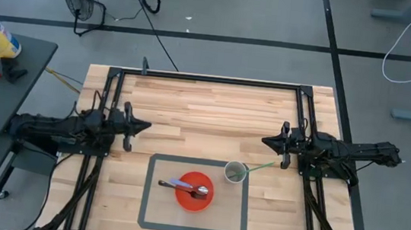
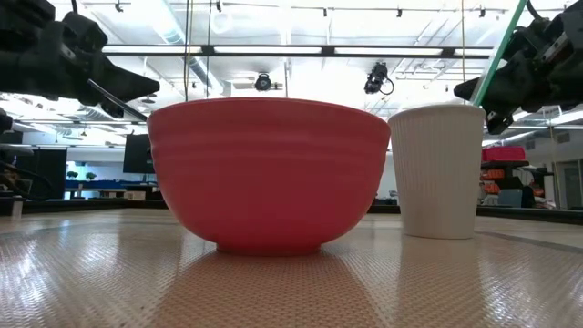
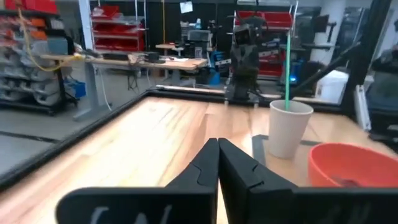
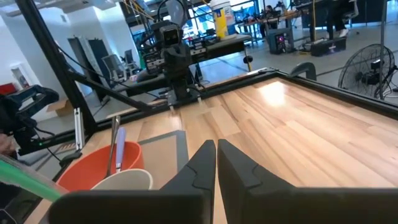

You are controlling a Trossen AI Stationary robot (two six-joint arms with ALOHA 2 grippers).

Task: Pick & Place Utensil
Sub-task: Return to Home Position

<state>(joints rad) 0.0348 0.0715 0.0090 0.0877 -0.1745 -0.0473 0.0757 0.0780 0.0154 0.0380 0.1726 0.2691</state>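
Observation:
A red bowl (image 1: 194, 194) stands on the table inside a grey taped rectangle; it also shows in the low view (image 2: 269, 173). A spoon (image 1: 182, 187) with a bluish handle lies in the bowl, its handle sticking out over the left rim (image 4: 117, 146). A white ribbed cup (image 1: 235, 172) (image 2: 437, 169) stands to the bowl's right and holds a green stick-like utensil (image 1: 261, 167) (image 3: 287, 68) that leans on the rim toward the right arm. My left gripper (image 1: 143, 127) (image 3: 217, 149) hovers shut left of the rectangle. My right gripper (image 1: 268, 142) (image 4: 216, 149) hovers shut above and beyond the cup.
The grey tape outline (image 1: 144, 193) frames bowl and cup near the table's near edge. Black frame rails (image 1: 209, 78) run along the far and side edges. Bare wood (image 1: 205, 115) lies between the two grippers and toward the far edge.

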